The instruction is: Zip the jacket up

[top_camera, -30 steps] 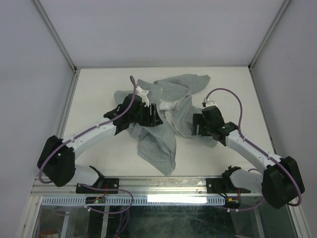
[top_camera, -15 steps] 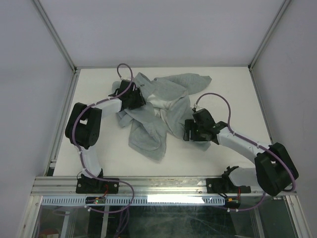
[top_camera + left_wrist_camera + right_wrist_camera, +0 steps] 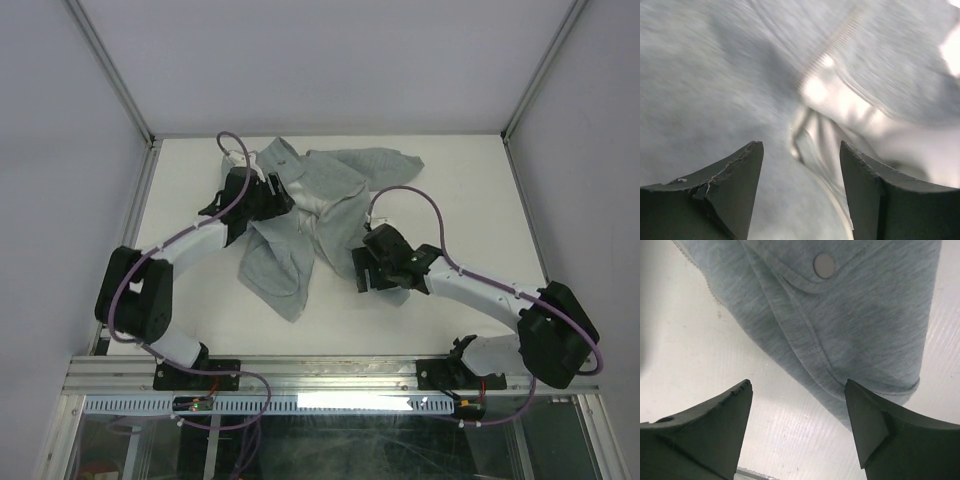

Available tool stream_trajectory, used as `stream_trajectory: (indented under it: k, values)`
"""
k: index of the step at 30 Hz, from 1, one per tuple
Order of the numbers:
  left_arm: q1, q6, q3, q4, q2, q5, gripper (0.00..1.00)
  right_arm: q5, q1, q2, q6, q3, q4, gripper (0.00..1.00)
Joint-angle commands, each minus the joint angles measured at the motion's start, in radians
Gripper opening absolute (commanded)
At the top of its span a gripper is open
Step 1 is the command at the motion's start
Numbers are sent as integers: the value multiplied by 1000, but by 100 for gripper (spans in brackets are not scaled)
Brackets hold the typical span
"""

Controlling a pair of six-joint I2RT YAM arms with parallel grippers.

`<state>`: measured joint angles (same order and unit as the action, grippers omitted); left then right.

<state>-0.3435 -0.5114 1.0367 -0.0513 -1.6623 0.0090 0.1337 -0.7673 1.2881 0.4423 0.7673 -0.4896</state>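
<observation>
**Jacket bunched mid-table, both grippers at its edges**

Top view: the jacket [image 3: 325, 195] lies rumpled on the table [image 3: 460, 200], toward the far side, with one long fold [image 3: 275, 275] trailing toward the arms. No zipper pull can be picked out from here. The left gripper [image 3: 272, 193] is on the jacket's left part, and its tips are lost against the dark wrist and the cloth. The right gripper [image 3: 362, 272] is at the jacket's near right edge. From above, its jaw gap cannot be read.

Left wrist: the picture is blurred. The two fingers [image 3: 725, 187] stand well apart, and grey cloth fills the view beyond them. A row of zipper teeth [image 3: 832, 47] runs diagonally above a patch of whiter lining [image 3: 855, 105]. A fold edge lies in the gap between the tips. Nothing looks clamped, though the blur makes contact hard to judge.

Right wrist: this view is sharp. The fingers [image 3: 705, 432] are spread wide above bare table and hold nothing. The jacket's hem lies just beyond the tips, with a round snap [image 3: 824, 265] on a curved flap. The upper part of the jacket is cut off by the frame.
</observation>
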Motion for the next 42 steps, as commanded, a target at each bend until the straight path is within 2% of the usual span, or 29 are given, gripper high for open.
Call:
stream_trajectory:
  k: [1,5,9,12,14,18,20,24,29,34,39,42]
  values:
    - [-84,-57,-133,108,217,47,65,152,-65,55,-10,57,-77,78]
    - [-164,-69,-218,92,340,95,67,232,-91,144,-9,82,-94,80]
    - [-192,-123,-322,111,419,187,68,296,-93,212,-6,96,-80,81]
    - [-206,-150,-393,116,491,209,68,333,-91,230,-8,94,-41,75]
    - [-212,-170,-438,133,533,220,68,337,-87,244,-15,98,-14,65]
    - [-217,-211,-487,159,578,272,69,297,-76,270,-45,116,14,28]
    - [-221,-220,-502,168,598,276,69,234,-70,255,-64,142,23,15]
    - [-221,-222,-510,180,634,289,71,-17,-41,151,-86,176,75,1]
    - [-221,-217,-500,190,668,301,74,-368,48,0,-45,181,164,0]
    - [-221,-270,-516,299,649,379,75,-560,102,-77,15,158,259,0]
    - [-226,-351,-545,481,601,468,76,-610,130,-112,67,108,336,0]
    - [-230,-366,-545,502,571,484,77,-598,130,-89,70,81,333,0]
